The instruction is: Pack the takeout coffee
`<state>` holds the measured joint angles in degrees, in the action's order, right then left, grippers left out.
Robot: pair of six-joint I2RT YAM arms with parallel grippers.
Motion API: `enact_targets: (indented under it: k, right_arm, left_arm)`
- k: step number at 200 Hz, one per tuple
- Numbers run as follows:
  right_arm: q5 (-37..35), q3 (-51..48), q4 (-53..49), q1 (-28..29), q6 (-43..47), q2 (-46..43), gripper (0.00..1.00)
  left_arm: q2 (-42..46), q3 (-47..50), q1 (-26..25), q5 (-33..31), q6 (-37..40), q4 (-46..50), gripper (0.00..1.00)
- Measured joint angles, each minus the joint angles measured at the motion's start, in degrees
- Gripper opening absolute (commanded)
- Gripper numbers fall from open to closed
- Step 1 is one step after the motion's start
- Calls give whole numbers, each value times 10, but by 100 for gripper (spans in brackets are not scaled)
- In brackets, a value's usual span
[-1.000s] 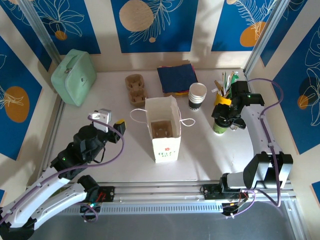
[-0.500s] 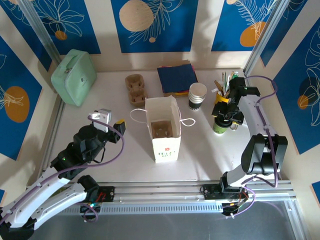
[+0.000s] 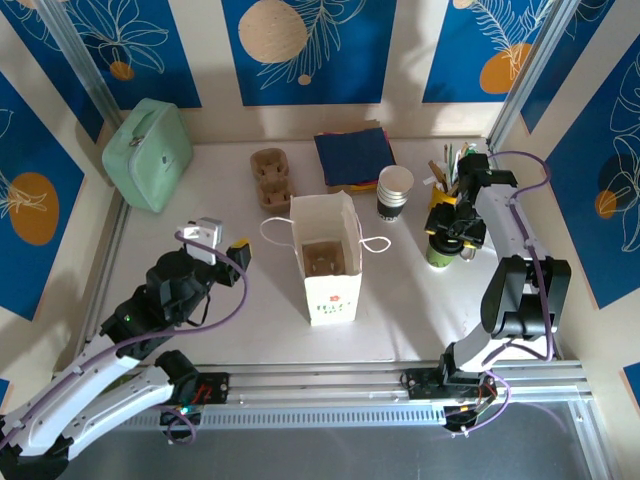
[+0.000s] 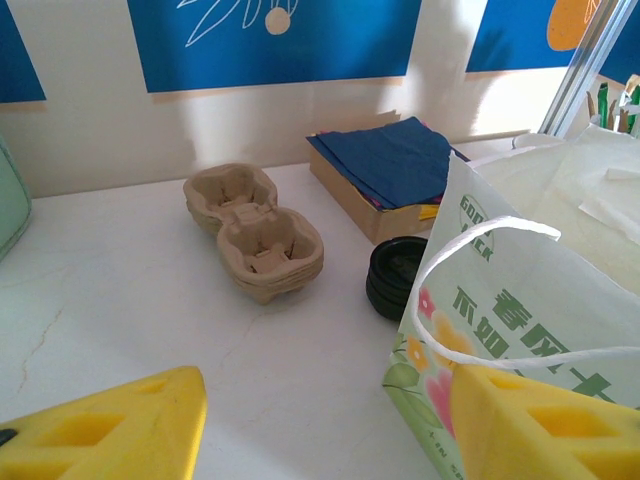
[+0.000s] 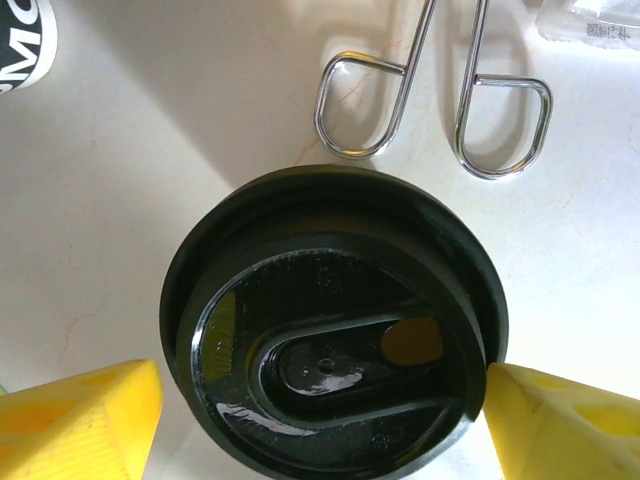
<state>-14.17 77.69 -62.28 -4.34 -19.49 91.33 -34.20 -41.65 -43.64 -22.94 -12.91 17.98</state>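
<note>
The takeout coffee [image 5: 330,330] stands on the white table at the right, its round black lid seen from straight above. Its pale green side [image 3: 436,254] shows below my right gripper [image 3: 447,228]. That gripper [image 5: 322,410] hovers open over the lid, one yellow finger [image 5: 90,415] just clear of the left rim and the other at the right rim. The white paper bag [image 3: 328,262] stands open in the middle of the table, with a cardboard carrier inside. My left gripper [image 3: 222,242] is open and holds nothing, left of the bag [image 4: 540,300].
A stack of lidless cups [image 3: 394,192] and a wire utensil holder [image 3: 452,170] stand close behind the coffee. Black lids [image 4: 395,277], cardboard carriers [image 4: 255,230] and blue napkins [image 3: 354,156] lie behind the bag. A mint case [image 3: 148,152] sits far left.
The right arm's elbow has swung in toward the table while its gripper stayed over the coffee. The left arm has not moved.
</note>
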Motion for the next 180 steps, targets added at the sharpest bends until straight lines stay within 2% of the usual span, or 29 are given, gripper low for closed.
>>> enact_targets:
  k: [180]
  right_arm:
    - [-16,26,-16,8,0,42,81]
  left_arm:
    - [0,0,0,0,0,0,66]
